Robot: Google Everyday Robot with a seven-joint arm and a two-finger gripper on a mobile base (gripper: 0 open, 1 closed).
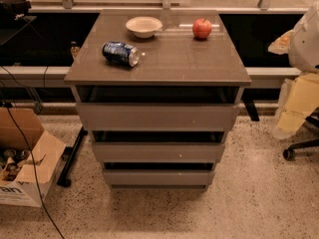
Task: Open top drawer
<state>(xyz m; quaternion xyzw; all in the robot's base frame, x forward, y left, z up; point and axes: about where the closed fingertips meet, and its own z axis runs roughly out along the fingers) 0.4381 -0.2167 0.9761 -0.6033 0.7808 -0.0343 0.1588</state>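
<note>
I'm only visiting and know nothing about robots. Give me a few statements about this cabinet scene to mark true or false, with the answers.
1. The blue can lies on its side on the cabinet top. True.
2. The red apple sits inside the white bowl. False: it stands on the cabinet top, apart from the bowl.
3. The robot's hand is gripping the top drawer. False: the hand is not in view.
4. A cardboard box stands on the floor. True.
</note>
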